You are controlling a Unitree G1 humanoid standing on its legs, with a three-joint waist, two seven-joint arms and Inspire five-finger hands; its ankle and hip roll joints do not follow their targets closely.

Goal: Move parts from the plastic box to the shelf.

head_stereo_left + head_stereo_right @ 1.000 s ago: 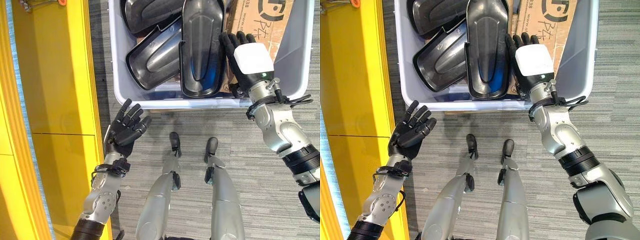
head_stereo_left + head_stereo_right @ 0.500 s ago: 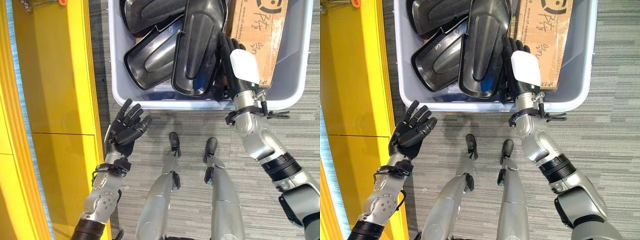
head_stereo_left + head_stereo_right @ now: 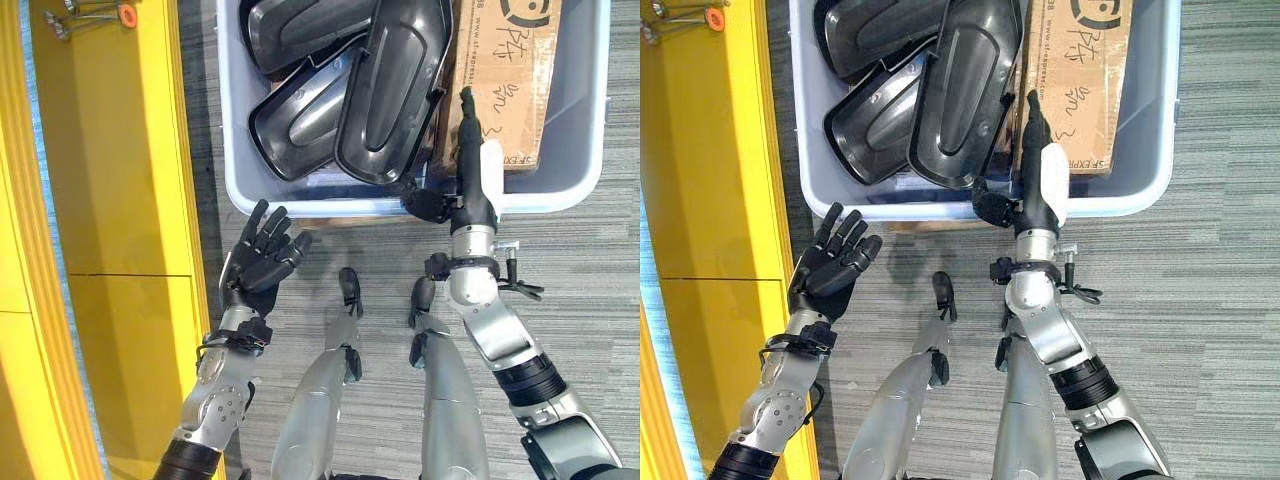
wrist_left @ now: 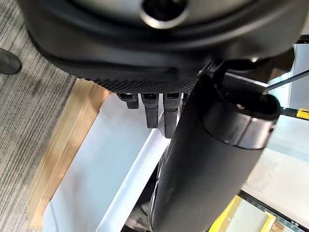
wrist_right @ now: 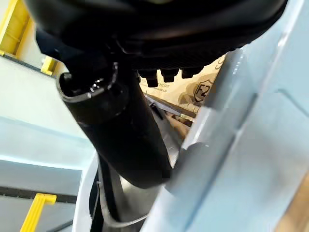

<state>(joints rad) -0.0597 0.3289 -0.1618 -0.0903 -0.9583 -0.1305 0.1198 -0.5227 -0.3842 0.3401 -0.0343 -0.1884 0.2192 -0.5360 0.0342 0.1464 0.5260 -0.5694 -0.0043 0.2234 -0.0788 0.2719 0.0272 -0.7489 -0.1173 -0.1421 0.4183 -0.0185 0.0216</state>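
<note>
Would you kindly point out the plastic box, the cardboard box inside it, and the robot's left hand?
plastic box (image 3: 590,110), left eye view, bare right inner wall.
cardboard box (image 3: 505,70), left eye view, printed top face.
left hand (image 3: 255,265), left eye view, palm.

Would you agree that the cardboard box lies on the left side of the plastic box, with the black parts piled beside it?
Not quite: the cardboard box lies on the right side of the plastic box, as the left eye view shows. The black parts are indeed piled beside it, on the left. The right hand reaches in edge-on between the two.
</note>
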